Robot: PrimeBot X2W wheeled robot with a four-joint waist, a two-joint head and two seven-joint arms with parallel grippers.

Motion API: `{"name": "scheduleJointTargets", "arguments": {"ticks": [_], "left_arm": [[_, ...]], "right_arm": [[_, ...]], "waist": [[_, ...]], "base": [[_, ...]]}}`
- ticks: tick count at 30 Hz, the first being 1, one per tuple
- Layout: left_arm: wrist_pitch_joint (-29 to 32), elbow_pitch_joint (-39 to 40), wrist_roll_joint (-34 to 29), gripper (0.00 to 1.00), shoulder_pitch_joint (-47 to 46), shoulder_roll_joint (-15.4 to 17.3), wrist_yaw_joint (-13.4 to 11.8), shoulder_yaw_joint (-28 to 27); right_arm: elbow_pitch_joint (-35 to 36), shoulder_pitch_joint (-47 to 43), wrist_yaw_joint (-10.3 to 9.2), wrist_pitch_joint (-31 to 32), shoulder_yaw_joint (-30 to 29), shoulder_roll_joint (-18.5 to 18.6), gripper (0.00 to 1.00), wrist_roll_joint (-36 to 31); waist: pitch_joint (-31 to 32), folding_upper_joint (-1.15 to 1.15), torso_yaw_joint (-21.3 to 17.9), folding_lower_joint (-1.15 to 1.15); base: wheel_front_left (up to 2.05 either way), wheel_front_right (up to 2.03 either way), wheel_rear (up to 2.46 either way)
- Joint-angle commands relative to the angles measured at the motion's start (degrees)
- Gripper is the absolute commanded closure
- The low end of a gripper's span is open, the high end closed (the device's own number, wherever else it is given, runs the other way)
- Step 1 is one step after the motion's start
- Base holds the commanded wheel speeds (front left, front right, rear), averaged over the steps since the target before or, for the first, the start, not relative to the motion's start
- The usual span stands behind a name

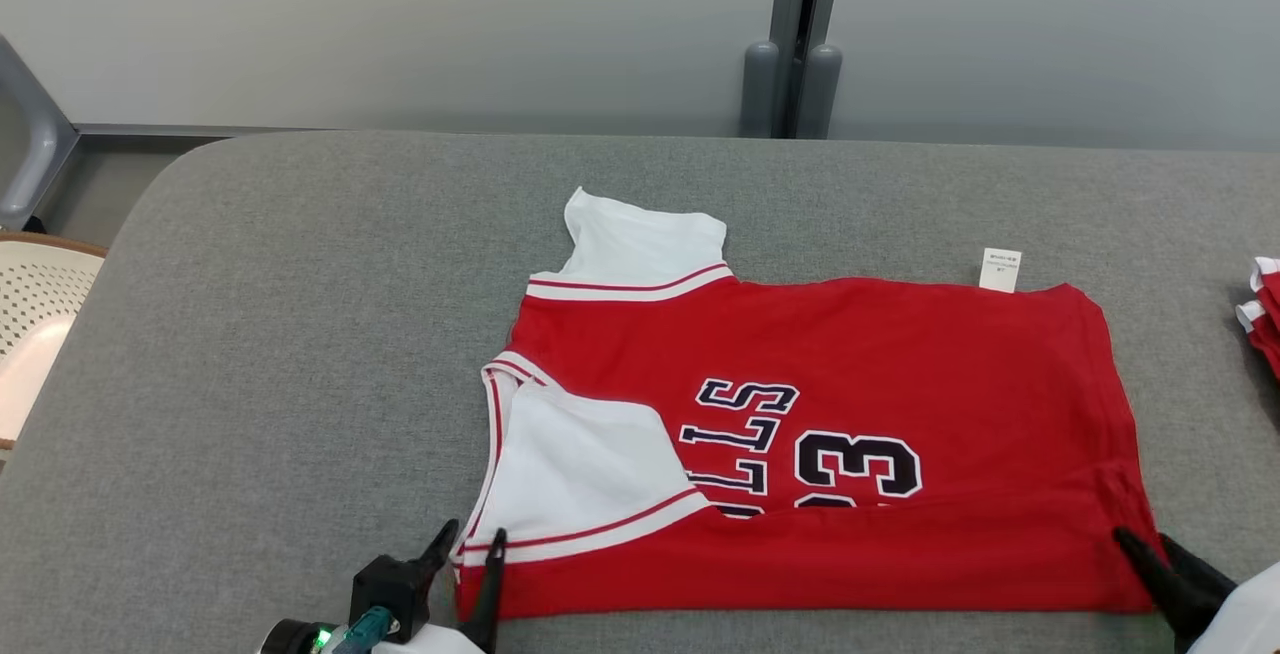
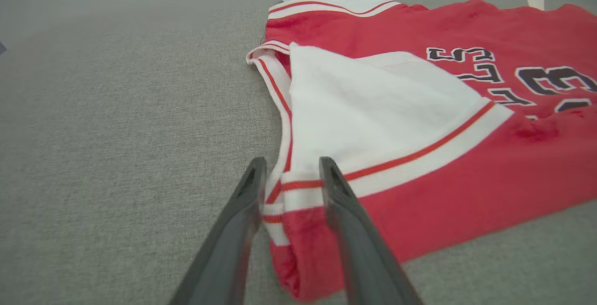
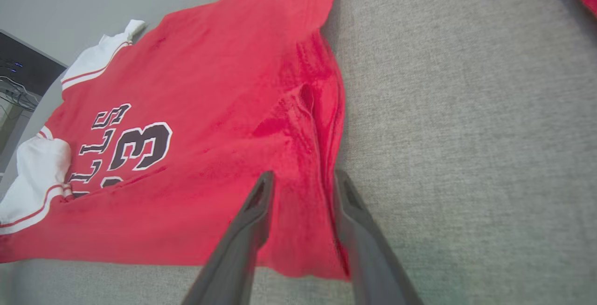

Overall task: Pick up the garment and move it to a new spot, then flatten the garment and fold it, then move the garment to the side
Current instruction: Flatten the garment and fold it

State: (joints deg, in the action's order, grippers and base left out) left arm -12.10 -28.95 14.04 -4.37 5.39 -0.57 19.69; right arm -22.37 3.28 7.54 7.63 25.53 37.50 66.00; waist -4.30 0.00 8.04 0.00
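Folded red-white jersey [image 1: 850,364] on grey felt table [image 1: 300,334]; red cloth [image 1: 1265,314] lay at right edge. Left gripper [image 1: 474,531], right gripper [image 1: 1142,537] stood spread astride front corners.

Brightness: an even, soft daylight-like level is seen in all three views; the wall [image 1: 400,24] is rendered pale and flat.
Source: light is judged to fall from above.
Shadows: a thin, soft-edged shadow is cast along the near edge of the garment [image 1: 820,334] on the table [image 1: 300,384].
Focus: the head view is sharp; in the left wrist view the far cloth is softened.
Blur: the left tool [image 2: 289,169] and right tool [image 3: 303,178] are smeared toward the bottom edge.
Distortion: the wrist views are stretched at the edges.
Colour: the red is oversaturated and blotchy in the wrist views.
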Motion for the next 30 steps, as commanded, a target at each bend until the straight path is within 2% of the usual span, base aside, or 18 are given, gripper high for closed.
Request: {"name": "scheduleJointTargets", "arguments": {"ticks": [1,5,9,13,18,24,30], "left_arm": [[0.22,-0.60,-0.18,0.00,-1.14,0.20,0.19,0.33],[-0.57,-0.28,0.56,0.00,-2.28,0.14,-0.65,-0.41],[-2.54,2.96,1.43,0.00,-3.37,-0.13,-1.68,-2.69],[-3.11,9.07,3.81,0.00,-5.48,-1.04,0.13,-5.98],[-3.12,10.87,2.50,0.00,-9.50,-1.77,2.32,-7.58],[-2.40,3.96,0.11,0.00,-19.14,-1.29,3.77,-6.11],[6.43,-6.98,-2.51,0.00,-35.58,2.40,5.75,-3.81]], "right_arm": [[0.33,-0.49,-0.11,-1.09,-0.71,-0.41,0.00,-0.94],[1.02,0.03,-0.06,-4.46,-2.49,-1.74,0.00,-3.04],[3.54,0.64,-0.06,-11.09,-4.53,-2.59,0.00,-6.00],[7.21,2.02,-0.06,-18.87,-5.19,-3.37,0.00,-9.95],[9.54,5.32,-0.06,-21.89,-4.09,-4.71,0.00,-14.85],[8.12,10.90,-0.06,-22.42,-4.24,-6.60,0.00,-18.96],[5.77,20.47,-0.06,-22.54,-3.11,-8.87,0.00,-23.44]], "waist": [[-0.16,0.00,-0.26,0.00],[-0.48,0.00,-0.72,0.00],[-0.95,0.00,-1.17,0.00],[-2.16,0.00,-1.87,0.00],[-5.22,0.00,-3.63,0.00],[-10.12,0.00,-5.92,0.00],[-17.68,0.00,-9.94,0.00]], "base": [[0.00,0.00,0.00],[0.00,0.00,0.00],[0.00,0.00,0.00],[0.00,0.00,0.00],[0.00,0.00,0.00],[0.00,0.00,0.00],[0.00,0.00,0.00]]}}
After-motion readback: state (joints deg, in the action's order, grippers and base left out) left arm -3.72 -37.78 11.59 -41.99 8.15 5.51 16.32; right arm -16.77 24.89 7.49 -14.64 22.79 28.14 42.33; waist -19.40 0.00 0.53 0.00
